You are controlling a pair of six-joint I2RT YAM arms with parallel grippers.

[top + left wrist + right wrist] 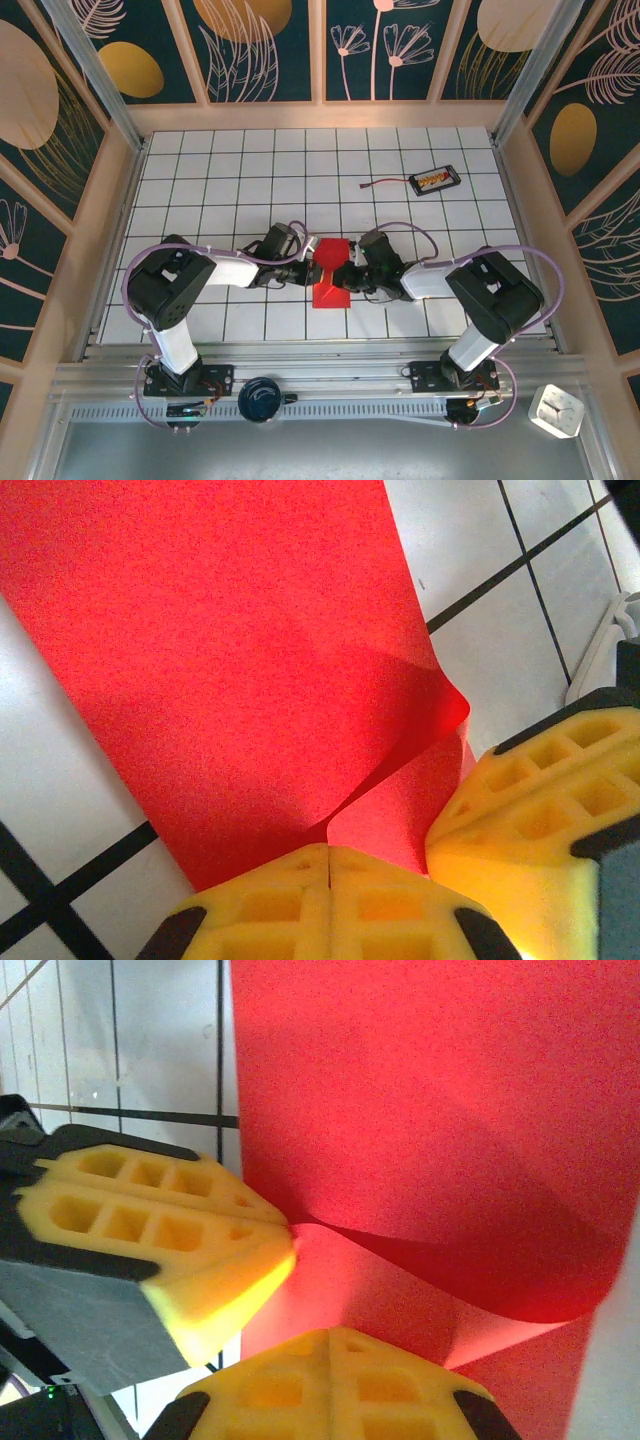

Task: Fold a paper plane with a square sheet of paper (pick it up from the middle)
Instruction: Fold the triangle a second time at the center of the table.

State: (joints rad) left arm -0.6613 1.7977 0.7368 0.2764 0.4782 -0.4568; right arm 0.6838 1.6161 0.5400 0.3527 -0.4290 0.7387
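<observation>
- On the rail at the near edge of the table, a dark round object [262, 398] sits between the two arm bases; a white square object [556, 410] lies off to the right.
- Both arms rise from their bases, bend outward at the elbow and sweep inward, forearms low over the white grid tiles [250, 170], wrists facing each other at mid-table.
- The left gripper [312, 270] comes in from the left, its yellow fingers [270, 905] pressed flat together with the middle of the square sheet of paper [328, 292] pinched at their tips.
- The right gripper [345, 277] meets it from the opposite side, jaws likewise closed, the red paper running into the seam between its pads [390, 1390]; the two sets of fingertips sit just beside each other.
- The sheet lies on the tiles between the wrists, one part lifted and curling over into a soft fold where the grippers hold it, the rest flat.
- Well beyond, near the far right of the table, rests a small black tray [435, 180] with a trailing cable.
</observation>
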